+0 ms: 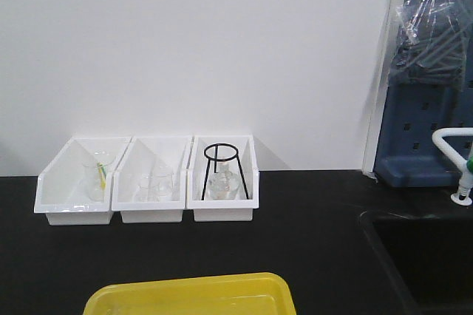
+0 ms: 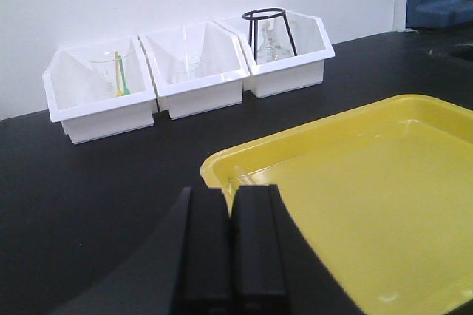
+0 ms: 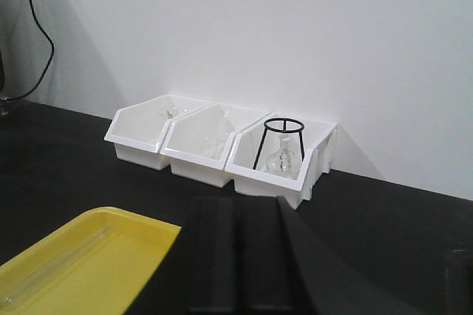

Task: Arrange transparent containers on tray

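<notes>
Left tool (image 2: pixel 229 204): nearest the left wrist camera, 2 black fingers pressed together with only a thin seam between, nothing held, at the near-left corner of the tray.

Right tool (image 3: pixel 238 215): likewise closed and empty, beside the tray's right edge.

Yellow tray (image 1: pixel 185 293): on the black bench (image 1: pixel 310 256), nearest the robot. 1 clear tube (image 3: pixel 55 263) lay inside along the floor; a faint glassy shape (image 2: pixel 244 178) sat at the tray corner just ahead of the left tool, too indistinct to name.

3 white bins (image 1: pixel 151 182): in a row against the wall, well apart from the tray. Left bin held a beaker (image 1: pixel 96 174) with a green and yellow item; middle bin held clear glassware (image 1: pixel 155 185); right bin held a flask (image 1: pixel 222 182) under a black wire stand (image 1: pixel 220 171).

Hazards, judged: clear glass on yellow read poorly, so a tool could misjudge a tube and crush it or knock it rolling. Round tubes could roll on the smooth tray floor. Reaching into the right bin risked snagging the wire stand.
</notes>
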Tool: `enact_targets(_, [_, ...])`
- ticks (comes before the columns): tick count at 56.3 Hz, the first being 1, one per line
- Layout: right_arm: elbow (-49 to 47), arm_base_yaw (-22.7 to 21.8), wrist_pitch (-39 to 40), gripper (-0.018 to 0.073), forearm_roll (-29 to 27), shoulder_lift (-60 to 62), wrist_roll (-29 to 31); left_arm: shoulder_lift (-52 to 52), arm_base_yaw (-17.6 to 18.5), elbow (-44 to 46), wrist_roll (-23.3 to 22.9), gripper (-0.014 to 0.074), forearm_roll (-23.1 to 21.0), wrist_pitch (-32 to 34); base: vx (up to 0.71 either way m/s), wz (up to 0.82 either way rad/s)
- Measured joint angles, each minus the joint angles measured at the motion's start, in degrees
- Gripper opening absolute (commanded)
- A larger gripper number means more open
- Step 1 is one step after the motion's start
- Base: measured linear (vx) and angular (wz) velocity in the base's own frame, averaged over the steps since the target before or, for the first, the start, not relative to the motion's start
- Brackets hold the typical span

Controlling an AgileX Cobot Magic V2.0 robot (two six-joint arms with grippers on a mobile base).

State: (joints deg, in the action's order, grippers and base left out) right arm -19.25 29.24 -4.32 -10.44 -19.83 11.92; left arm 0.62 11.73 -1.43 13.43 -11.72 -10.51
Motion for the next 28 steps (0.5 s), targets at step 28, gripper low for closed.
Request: enact_targets(28, [0.00, 0.00, 0.00, -0.0013, -0.10, 0.00, 0.00, 0.00, 0.00, 0.00, 0.07, -0.0008, -0.05, 0.00, 0.00, 0.00])
